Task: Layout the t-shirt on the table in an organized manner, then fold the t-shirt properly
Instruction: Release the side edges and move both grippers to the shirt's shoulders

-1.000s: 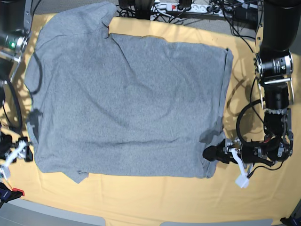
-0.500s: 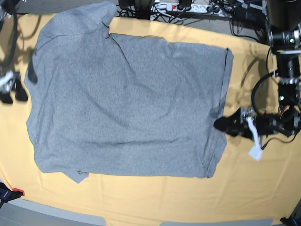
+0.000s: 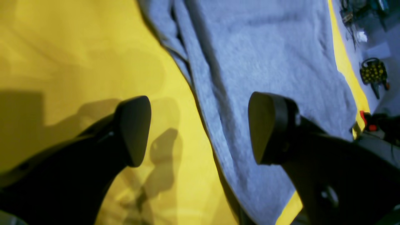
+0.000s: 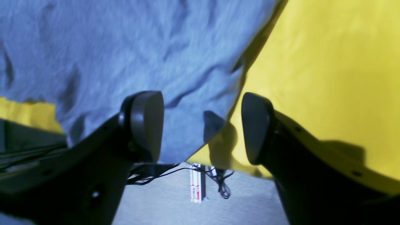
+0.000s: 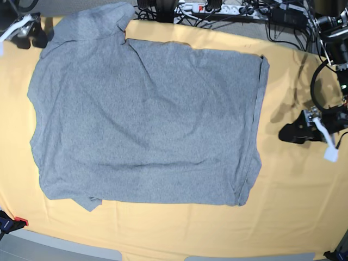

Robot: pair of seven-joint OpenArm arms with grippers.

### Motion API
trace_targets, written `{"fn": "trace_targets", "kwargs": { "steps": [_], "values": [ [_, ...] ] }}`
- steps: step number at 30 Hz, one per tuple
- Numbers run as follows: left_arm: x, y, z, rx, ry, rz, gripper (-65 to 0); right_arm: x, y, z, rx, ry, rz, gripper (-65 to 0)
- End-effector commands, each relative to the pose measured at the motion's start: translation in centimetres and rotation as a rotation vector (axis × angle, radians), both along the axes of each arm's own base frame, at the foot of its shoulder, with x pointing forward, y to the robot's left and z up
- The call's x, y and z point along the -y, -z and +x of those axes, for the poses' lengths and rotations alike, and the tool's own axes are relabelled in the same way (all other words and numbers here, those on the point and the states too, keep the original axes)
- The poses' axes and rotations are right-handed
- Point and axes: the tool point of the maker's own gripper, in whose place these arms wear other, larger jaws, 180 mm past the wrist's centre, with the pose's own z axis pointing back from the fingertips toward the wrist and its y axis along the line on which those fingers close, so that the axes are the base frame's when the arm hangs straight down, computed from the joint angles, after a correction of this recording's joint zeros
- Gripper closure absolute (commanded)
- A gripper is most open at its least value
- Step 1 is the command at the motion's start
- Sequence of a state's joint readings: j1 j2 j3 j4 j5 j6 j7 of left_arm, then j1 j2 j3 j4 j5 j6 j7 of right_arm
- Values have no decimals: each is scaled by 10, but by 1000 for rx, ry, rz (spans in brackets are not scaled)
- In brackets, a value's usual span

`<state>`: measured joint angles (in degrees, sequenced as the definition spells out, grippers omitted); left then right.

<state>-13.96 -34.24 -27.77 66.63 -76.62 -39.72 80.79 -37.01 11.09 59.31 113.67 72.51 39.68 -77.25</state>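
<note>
Both spread, empty: left gripper (image 5: 291, 133) has backed off the t-shirt (image 5: 147, 119); right gripper (image 5: 32, 33) has risen.

Both arms' jaws wide apart, empty.

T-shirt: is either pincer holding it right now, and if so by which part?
Nothing is held. The left pincer and right pincer both stand open, and the t-shirt lies flat on the table.

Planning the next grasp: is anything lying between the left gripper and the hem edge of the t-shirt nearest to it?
Nothing visible. Only bare table cloth lies between the open left gripper and the t-shirt edge; the wrist view shows that edge between its fingers with no object there.
</note>
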Motion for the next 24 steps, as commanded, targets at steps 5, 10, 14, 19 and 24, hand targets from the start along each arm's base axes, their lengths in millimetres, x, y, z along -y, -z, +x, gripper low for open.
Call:
{"fn": "trace_targets", "kwargs": {
  "steps": [5,10,14,19,24],
  "values": [
    [-15,-4,-10,7,-24,12,-491,1,5,-12,-17,37,-17,-402],
    [-15,10,-24,-37,-23,6,-491,30,21,-18,-28,202,-82,-403],
    [-14,16,-30,-56,-23,1,-491,34,40,-18,-32,269,7,-403],
    [-12,13,-29,-45,-22,-19,-491,10,53,-9,10,232,222,-403],
    [-12,13,-30,-46,-22,-19,-491,-6,56,-9,28,231,387,-403]
  ]
}}
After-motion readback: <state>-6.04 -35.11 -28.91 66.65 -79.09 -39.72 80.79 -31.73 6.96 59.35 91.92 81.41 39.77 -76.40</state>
